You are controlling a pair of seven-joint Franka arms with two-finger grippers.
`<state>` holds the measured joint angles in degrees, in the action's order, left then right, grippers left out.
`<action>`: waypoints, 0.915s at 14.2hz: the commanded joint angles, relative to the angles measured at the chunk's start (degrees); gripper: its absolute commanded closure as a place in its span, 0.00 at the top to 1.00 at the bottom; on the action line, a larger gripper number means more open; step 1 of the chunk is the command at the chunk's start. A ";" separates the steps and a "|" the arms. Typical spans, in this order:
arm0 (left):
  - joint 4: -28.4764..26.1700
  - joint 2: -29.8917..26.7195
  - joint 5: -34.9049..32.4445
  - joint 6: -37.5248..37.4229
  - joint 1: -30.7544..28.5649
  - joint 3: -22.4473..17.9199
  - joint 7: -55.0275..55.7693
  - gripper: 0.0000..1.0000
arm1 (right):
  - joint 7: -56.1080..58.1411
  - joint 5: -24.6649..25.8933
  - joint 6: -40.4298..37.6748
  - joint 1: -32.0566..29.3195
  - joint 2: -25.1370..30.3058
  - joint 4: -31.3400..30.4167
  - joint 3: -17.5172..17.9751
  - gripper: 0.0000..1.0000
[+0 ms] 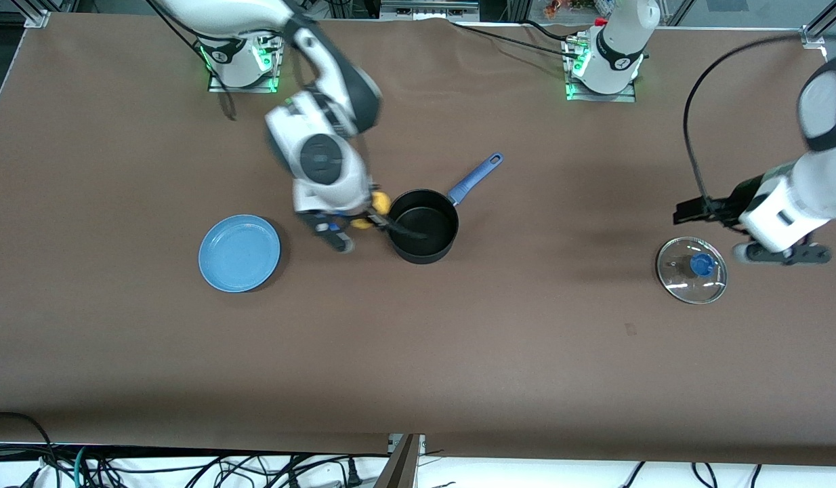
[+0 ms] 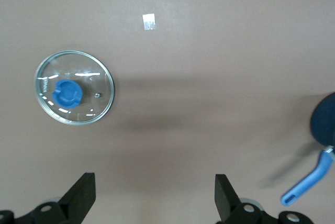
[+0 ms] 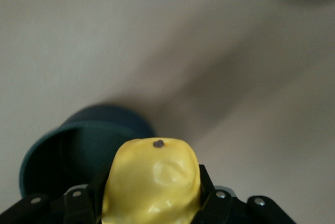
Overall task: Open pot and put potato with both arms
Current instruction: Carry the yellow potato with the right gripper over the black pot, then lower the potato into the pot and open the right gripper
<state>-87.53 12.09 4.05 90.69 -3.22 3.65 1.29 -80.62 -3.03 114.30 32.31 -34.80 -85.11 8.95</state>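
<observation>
The right gripper point(image 1: 365, 218) is clamping the potato point(image 1: 379, 202) in its jaws just beside the pot point(image 1: 423, 226), not yet over the opening. Releasing here risks the potato striking the rim and rolling across the table point(image 1: 458, 352). The left gripper point(image 2: 155, 199), jaws spread and empty, is moving back from the lid point(image 1: 691, 270) lying toward the left arm's end.
</observation>
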 commanded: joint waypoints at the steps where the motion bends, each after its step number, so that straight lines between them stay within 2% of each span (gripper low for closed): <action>1: 4.38 -1.18 -1.15 -3.41 -0.47 0.39 0.82 1.00 | -5.49 -0.75 3.71 2.84 -6.76 5.48 -0.69 0.31; 4: 4.74 -2.33 -0.89 -4.91 -0.47 1.80 1.17 1.00 | -7.88 -1.01 10.48 3.55 -9.41 5.57 -0.69 0.31; 10: 4.74 -2.33 -0.62 -5.61 -1.17 1.80 1.35 1.00 | -7.71 -0.75 13.31 5.13 -13.71 5.48 -0.69 0.32; 11: 4.74 -2.16 -0.97 -5.61 -1.17 1.71 1.26 1.00 | -7.71 -0.57 13.31 5.30 -14.07 5.40 -0.69 0.43; 12: 4.83 -2.07 -0.97 -5.61 -1.35 1.71 1.09 1.00 | -7.71 -0.22 13.23 5.48 -14.16 5.39 -0.78 0.66; 13: 4.83 -2.07 -1.15 -5.61 -1.35 1.71 1.08 1.00 | -7.62 0.22 13.14 5.48 -14.07 5.39 -0.87 0.99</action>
<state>-83.43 9.84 4.05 86.13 -4.07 4.81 1.98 -87.58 -3.09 127.90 37.17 -48.16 -81.37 8.59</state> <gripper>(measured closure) 0.000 0.326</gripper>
